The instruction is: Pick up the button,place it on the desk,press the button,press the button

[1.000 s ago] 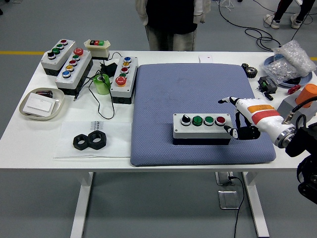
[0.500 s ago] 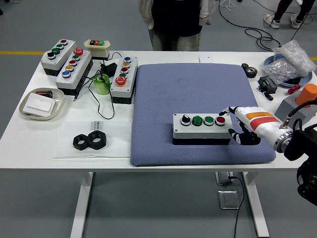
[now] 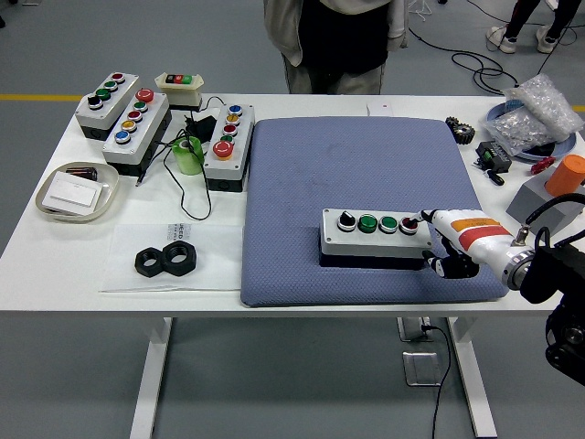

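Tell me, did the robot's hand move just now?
Yes. The right hand slid left and down toward the button box on the blue mat, its fingertip now at the red button.

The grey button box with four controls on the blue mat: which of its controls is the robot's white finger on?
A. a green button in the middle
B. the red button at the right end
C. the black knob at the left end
B: the right hand has a fingertip on the red button at the right end of the grey button box.

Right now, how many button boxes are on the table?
5: one on the blue mat under the right hand; three grey ones and a small cream one far left.
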Controlling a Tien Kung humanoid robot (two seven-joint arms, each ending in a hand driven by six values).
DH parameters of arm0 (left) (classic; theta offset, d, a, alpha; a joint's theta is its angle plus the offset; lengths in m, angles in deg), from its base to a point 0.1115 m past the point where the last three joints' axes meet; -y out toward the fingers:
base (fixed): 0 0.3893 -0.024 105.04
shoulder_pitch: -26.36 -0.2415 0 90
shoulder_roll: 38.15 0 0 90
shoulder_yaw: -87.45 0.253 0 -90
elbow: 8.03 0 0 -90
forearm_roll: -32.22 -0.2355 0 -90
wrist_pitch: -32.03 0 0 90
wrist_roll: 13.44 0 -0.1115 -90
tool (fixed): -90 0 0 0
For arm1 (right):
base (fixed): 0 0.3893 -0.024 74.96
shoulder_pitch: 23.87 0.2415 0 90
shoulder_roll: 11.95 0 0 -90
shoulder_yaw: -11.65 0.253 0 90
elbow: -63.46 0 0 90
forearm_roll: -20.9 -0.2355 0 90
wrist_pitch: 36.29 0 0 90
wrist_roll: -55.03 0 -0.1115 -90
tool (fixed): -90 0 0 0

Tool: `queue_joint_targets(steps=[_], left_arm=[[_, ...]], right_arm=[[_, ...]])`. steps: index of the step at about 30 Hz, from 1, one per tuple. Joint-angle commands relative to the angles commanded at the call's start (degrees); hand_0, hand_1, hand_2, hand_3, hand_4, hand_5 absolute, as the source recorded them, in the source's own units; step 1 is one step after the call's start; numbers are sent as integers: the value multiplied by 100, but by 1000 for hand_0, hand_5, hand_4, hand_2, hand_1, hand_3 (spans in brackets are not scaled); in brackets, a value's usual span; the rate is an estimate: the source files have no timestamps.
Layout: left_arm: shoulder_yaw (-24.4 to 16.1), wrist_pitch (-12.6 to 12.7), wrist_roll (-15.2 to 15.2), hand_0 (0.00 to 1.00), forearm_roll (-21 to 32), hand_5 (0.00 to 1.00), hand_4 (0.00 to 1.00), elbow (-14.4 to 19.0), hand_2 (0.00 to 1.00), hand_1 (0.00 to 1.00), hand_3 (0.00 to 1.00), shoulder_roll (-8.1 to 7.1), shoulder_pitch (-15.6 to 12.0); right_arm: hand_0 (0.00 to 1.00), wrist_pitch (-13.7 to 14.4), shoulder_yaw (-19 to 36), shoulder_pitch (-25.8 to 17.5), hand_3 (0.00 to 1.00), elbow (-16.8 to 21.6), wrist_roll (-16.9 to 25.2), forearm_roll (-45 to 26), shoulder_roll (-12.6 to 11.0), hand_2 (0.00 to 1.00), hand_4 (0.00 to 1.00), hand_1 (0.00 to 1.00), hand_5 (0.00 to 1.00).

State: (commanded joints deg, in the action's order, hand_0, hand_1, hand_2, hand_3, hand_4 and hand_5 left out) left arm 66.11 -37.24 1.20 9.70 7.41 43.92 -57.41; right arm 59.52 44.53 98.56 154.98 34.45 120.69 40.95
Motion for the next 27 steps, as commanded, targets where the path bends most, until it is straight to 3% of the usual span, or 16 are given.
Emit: queue_joint_targets(steps=[12, 27], left_arm=[[-16, -8, 14, 735, -29, 998, 531, -2, 845, 776, 760, -4, 10], [11, 3, -5, 735, 13, 998, 529, -3, 845, 776, 761, 0, 17]], right_arm=[[155, 166, 232, 46, 763, 307, -34, 22, -55, 75, 558, 2, 2], [155, 118, -31, 200, 768, 128, -85, 24, 217, 77, 558, 2, 2]])
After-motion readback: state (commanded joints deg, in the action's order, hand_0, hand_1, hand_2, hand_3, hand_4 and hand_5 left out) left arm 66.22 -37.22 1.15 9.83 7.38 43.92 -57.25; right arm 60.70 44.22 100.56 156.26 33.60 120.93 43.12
